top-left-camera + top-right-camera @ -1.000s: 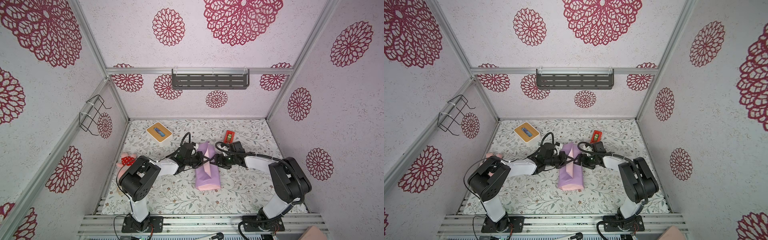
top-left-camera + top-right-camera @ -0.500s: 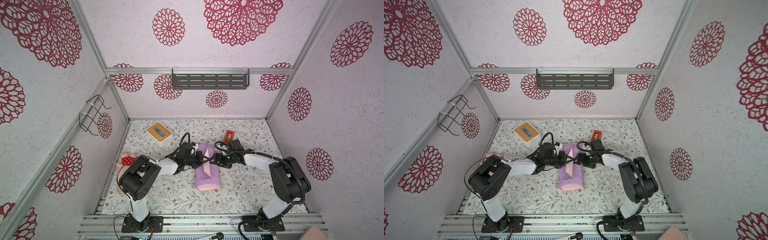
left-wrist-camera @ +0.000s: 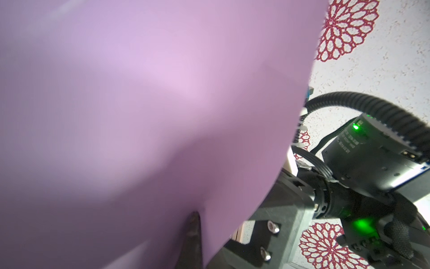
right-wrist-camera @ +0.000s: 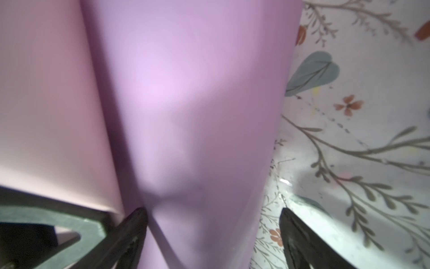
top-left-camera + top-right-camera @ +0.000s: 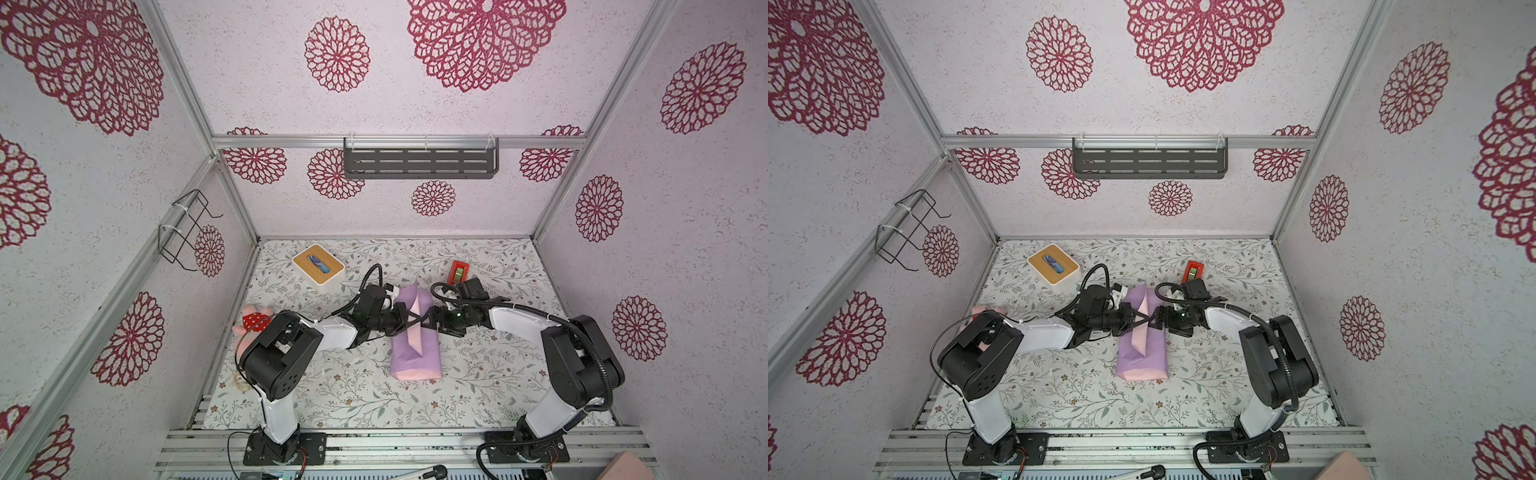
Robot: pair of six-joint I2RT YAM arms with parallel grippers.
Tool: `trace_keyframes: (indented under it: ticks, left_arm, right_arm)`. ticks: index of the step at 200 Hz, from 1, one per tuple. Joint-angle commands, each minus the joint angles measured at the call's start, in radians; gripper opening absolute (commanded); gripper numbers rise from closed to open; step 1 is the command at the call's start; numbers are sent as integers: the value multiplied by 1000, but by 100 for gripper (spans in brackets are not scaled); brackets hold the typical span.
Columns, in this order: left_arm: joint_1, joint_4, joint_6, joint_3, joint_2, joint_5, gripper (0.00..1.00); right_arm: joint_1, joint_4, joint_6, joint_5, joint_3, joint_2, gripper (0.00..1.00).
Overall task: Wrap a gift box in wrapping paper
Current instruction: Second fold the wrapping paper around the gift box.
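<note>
Floral tabletop [image 5: 478,374], middle: wrapping paper [image 5: 415,357] folded over the hidden box, ends not yet sealed; left gripper [image 5: 409,324] closed at the flap, right gripper [image 5: 430,324] open alongside.

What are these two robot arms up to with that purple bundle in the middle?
They are wrapping a gift. The wrapping paper, lilac on one face and pink on the other, is folded into a long bundle on the floral table; the gift box itself cannot be seen. The left gripper is shut, apparently pinching an upright pink flap on top of the bundle. The right gripper faces it with jaws open, straddling lilac paper without gripping.
</note>
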Motion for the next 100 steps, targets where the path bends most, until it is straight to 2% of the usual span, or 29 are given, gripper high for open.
trace_keyframes:
  ticks: [1,61,86,100]
  left_arm:
    - [-27,-199,70,-56,104,-47,0]
    - [-27,-224,89,-41,108,-45,0]
    - [-27,-247,105,-25,107,-44,7]
    - [-28,-253,108,-16,108,-41,14]
  right_arm:
    - [-25,-83,-44,52,19,-52,90]
    - [-83,-143,-81,80,32,-98,90]
    - [-103,-163,-92,88,39,-117,90]
    - [-113,-171,-97,93,36,-125,90]
